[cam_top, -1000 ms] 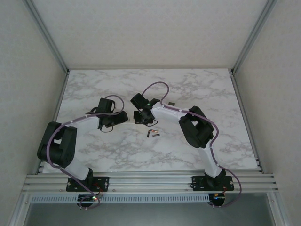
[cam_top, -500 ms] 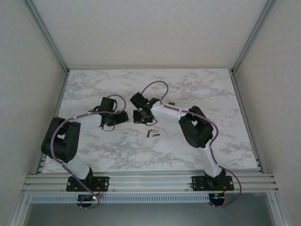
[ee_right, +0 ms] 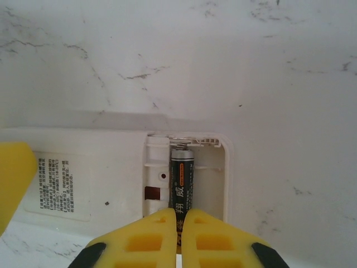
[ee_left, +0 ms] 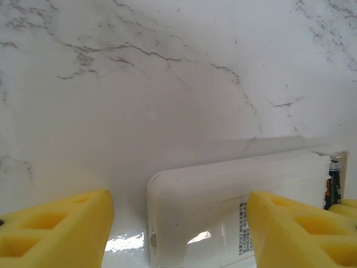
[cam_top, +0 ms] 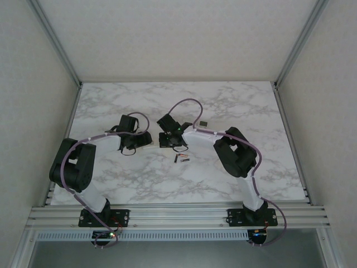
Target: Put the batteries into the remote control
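Observation:
The white remote control [ee_right: 89,184] lies back side up, its battery compartment [ee_right: 212,173] uncovered. My right gripper [ee_right: 179,215] is shut on a black battery [ee_right: 182,178] whose far end sits against the spring inside the compartment. My left gripper [ee_left: 178,220] is open around the remote's [ee_left: 223,201] other end; its right finger [ee_left: 301,229] is over the remote's back and its left finger [ee_left: 56,231] stands clear of it. From above, the left gripper [cam_top: 140,142] and the right gripper [cam_top: 170,140] face each other at mid-table. Three loose batteries [cam_top: 181,159] lie just in front of them.
A small dark piece [cam_top: 204,123] lies on the marble table [cam_top: 256,111] behind the right arm. Metal frame rails [cam_top: 178,215] run along the near edge, and white walls enclose the sides and back.
The right jaws have closed on the battery and that gripper has edged slightly right. The left jaws have narrowed around the remote, and the left arm's elbow has drawn in.

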You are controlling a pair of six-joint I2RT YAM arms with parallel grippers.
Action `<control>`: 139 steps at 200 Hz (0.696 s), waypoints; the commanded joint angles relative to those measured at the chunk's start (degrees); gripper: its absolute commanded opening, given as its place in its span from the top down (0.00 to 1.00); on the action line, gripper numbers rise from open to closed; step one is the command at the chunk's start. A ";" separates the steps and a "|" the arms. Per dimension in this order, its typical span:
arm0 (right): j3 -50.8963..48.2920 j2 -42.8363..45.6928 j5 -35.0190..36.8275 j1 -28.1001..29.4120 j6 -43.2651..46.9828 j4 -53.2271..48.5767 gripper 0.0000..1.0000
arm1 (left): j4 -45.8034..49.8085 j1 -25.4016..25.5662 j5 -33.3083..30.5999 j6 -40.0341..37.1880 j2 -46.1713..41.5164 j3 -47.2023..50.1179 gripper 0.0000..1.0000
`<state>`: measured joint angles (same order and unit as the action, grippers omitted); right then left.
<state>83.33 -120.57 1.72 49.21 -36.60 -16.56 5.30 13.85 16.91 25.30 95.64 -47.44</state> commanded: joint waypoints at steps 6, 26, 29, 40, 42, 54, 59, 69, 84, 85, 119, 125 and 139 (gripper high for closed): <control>-4.65 -2.69 2.88 0.38 1.33 8.29 0.92 | -0.79 0.72 0.59 -0.13 1.40 -0.20 0.36; -3.58 -1.43 0.75 0.37 0.89 6.19 0.90 | -0.77 0.74 0.40 -0.17 1.31 -0.28 0.35; -3.50 -1.06 0.54 0.44 0.72 5.96 0.90 | -0.67 0.74 0.36 -0.23 1.35 -0.28 0.36; -3.90 0.93 -0.30 0.36 0.19 5.70 0.86 | -0.69 0.74 0.36 -0.17 1.31 -0.37 0.35; -4.01 1.30 -0.44 0.40 0.16 5.80 0.85 | -0.63 0.74 0.33 -0.12 1.26 -0.37 0.36; -4.35 3.44 -0.34 0.36 0.12 5.62 0.81 | -0.67 0.74 0.32 -0.08 1.19 -0.37 0.36; -4.23 4.17 -0.11 0.36 0.16 5.08 0.80 | -0.64 0.74 0.32 -0.04 1.13 -0.42 0.36; -3.66 5.32 0.44 0.36 0.55 3.84 0.79 | -0.61 0.74 0.32 0.01 1.00 -0.46 0.35; -2.63 6.51 1.08 0.35 1.11 2.01 0.77 | -0.55 0.83 0.32 -0.04 0.94 -0.63 0.36; -2.55 6.54 1.13 0.36 1.14 1.94 0.77 | -0.55 0.83 0.32 -0.01 0.95 -0.63 0.36; -0.85 6.72 0.88 0.18 2.11 -0.03 0.74 | -0.62 0.91 0.41 0.02 0.91 -0.72 0.35; -0.53 6.51 0.91 0.17 2.11 -0.43 0.74 | -0.63 1.08 0.39 0.03 0.84 -0.72 0.35; 0.14 5.82 1.32 0.14 2.38 -1.14 0.77 | -0.55 1.09 0.31 0.03 0.78 -0.65 0.35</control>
<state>81.43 -115.18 1.89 49.39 -35.51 -14.72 5.30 13.91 16.86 25.32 95.64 -47.48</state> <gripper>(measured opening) 0.255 0.646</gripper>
